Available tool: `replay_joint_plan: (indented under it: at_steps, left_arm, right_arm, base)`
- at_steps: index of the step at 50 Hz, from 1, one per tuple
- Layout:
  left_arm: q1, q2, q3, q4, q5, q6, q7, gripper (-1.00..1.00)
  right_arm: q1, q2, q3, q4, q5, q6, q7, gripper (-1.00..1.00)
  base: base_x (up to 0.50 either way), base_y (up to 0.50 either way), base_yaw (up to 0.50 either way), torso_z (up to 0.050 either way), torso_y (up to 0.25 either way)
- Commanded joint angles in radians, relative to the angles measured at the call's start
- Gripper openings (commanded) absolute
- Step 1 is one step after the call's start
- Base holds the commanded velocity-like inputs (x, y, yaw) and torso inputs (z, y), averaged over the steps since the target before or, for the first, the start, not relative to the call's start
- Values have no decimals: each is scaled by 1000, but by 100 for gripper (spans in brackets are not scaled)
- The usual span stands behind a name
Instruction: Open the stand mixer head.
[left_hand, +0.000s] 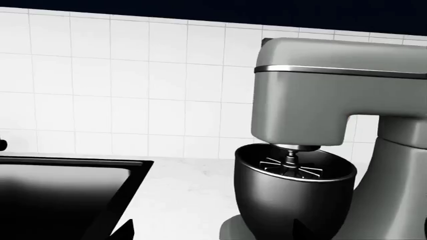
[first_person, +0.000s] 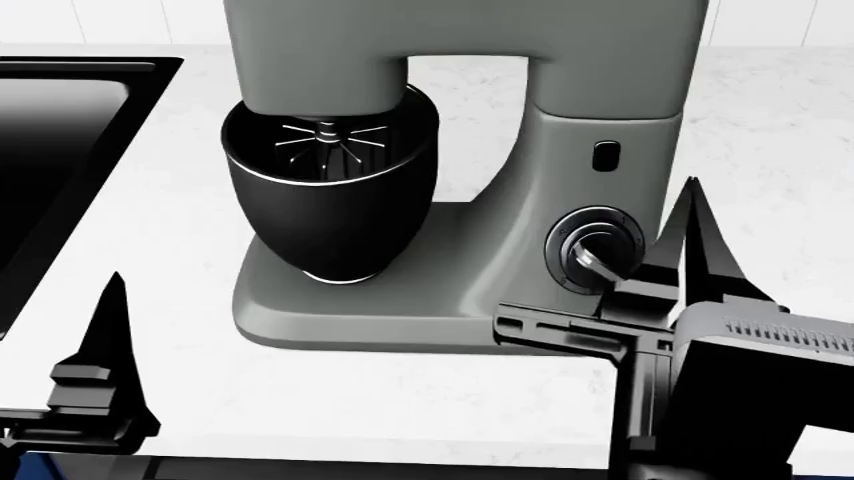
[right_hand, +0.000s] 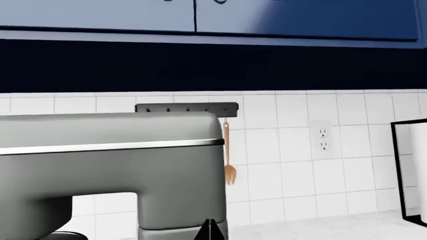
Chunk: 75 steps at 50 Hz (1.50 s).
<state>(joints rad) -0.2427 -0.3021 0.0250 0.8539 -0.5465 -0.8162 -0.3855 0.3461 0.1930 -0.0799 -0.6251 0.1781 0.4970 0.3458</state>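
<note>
The stand mixer head (first_person: 467, 30) is down, level over the black bowl (first_person: 327, 210), with the whisk (first_person: 327, 140) inside the bowl. It also shows in the left wrist view (left_hand: 333, 85) and the right wrist view (right_hand: 113, 155). My left gripper (first_person: 94, 390) is open and empty, low over the counter in front and left of the mixer base; in its own view (left_hand: 212, 235) the fingertips straddle the counter and the bowl (left_hand: 293, 200). My right gripper (first_person: 694, 200) is shut on nothing, fingers pointing up, just right of the column's silver dial (first_person: 597, 250); its tips (right_hand: 210, 227) sit before the column.
A black sink (first_person: 67, 150) is set in the white counter left of the mixer. On the tiled wall behind hang a utensil rack (right_hand: 187, 108) with a wooden fork (right_hand: 229, 170) and an outlet (right_hand: 323, 139). A dark-edged object (right_hand: 413, 170) stands at the far right.
</note>
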Motion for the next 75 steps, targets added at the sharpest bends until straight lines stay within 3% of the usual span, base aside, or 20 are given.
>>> replay_joint_plan:
  at_steps: [1,40,75]
  left_arm:
    - [2,17,-18,-36,4,38,31,100]
    - [11,-1,-12,-23,-12,51,11,100]
    - [14,-15,-8,-20,-26,64,-6,100]
  right_arm:
    - [-9,-14,18,-37,17,3,-27,-100]
    - [70,-4,-97,11,20,52,-29,-100]
    - [191,-22,-115,272,16,-31,-25,-100]
  base:
    - [0,0,0,0,0]
    - [0,0,0,0,0]
    - [0,0,0,0,0]
